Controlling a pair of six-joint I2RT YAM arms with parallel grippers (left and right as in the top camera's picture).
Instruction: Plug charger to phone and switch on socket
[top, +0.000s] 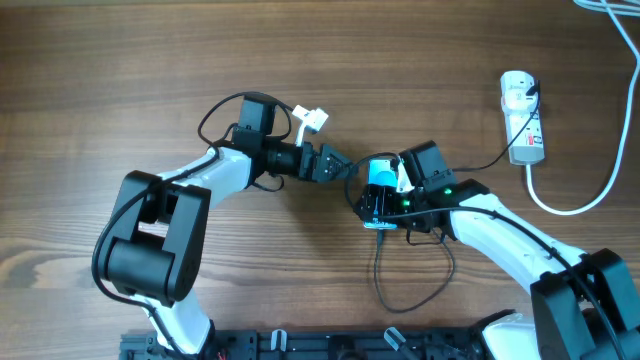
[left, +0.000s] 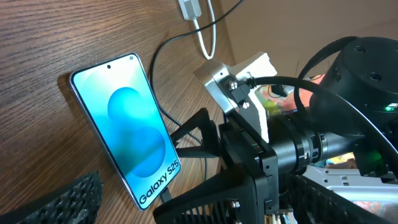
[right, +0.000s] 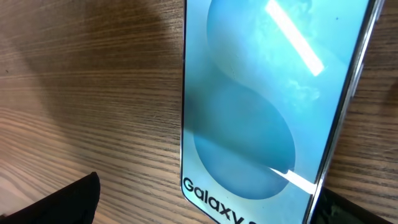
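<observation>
**"Galaxy S25" legible from the left wrist**

In the left wrist view we read "Galaxy S25" at one short end of the phone (left: 127, 134); the right wrist view crops it to "Galaxy". The phone lies flat mid-table. The right gripper (top: 385, 205) straddles it, jaws apart, and the left gripper (top: 340, 168) sits beside it, jaws also apart. Overhead shows the socket (top: 522, 118), far right, with the charger (top: 490, 160) trailing from it.

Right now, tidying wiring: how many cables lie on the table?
2: the thin black charger cable running from the socket toward the phone, and the thick white lead at far right.
</observation>
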